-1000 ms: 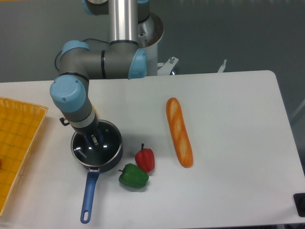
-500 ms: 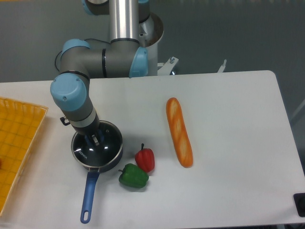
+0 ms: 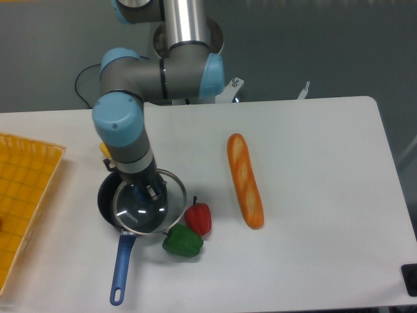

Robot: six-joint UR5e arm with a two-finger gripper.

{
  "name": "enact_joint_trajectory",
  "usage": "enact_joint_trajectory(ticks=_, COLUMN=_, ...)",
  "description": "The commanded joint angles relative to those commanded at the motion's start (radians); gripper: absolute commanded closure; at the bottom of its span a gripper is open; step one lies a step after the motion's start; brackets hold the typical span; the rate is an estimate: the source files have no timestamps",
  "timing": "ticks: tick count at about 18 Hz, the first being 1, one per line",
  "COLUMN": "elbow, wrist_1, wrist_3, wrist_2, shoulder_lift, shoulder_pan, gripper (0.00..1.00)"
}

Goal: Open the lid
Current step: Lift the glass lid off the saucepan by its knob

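Since 0.5 s ago the arm point(image 3: 127, 130) has swung right and the lid point(image 3: 148, 202) has come off centre: it was seated square on the saucepan point(image 3: 107, 202), it now sits shifted right, its metal rim overhanging the pan's right edge toward the red pepper point(image 3: 199, 218), with the pan's dark left rim exposed. Gripper point(image 3: 148, 192) reaches down over the lid's middle, fingers closed around the blue knob, which is mostly hidden between them. Whether the lid is lifted clear of the pan or sliding on it cannot be told from this 1 view. Pan handle point(image 3: 121, 270) is blue and points toward the near table edge. Green pepper point(image 3: 182, 241) lies just beside the red one, touching it, near the pan's lower right. Baguette point(image 3: 245, 181) lies lengthwise well right of the peppers, apart from them. Small yellow thing point(image 3: 105, 149) shows behind the arm's wrist, too hidden to identify. Table point(image 3: 313, 163) is white, with rounded corners. Orange mesh tray point(image 3: 26, 195) sits at the left edge, partly cut off. Behind the table is a plain grey wall point(image 3: 313, 45); the arm's metal column point(image 3: 184, 23) rises at the back. Black cable point(image 3: 81, 81) loops behind the arm. Dark object point(image 3: 410, 279) sits cut off at the lower right corner.
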Motion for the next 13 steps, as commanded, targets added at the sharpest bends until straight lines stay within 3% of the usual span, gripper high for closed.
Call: enact_joint_trajectory(ticks=13, elbow=-0.018, wrist_1=-0.043, wrist_3=0.215, wrist_2=0.002, shoulder_lift=0.032, shoulder_pan=0.156, gripper=0.37)
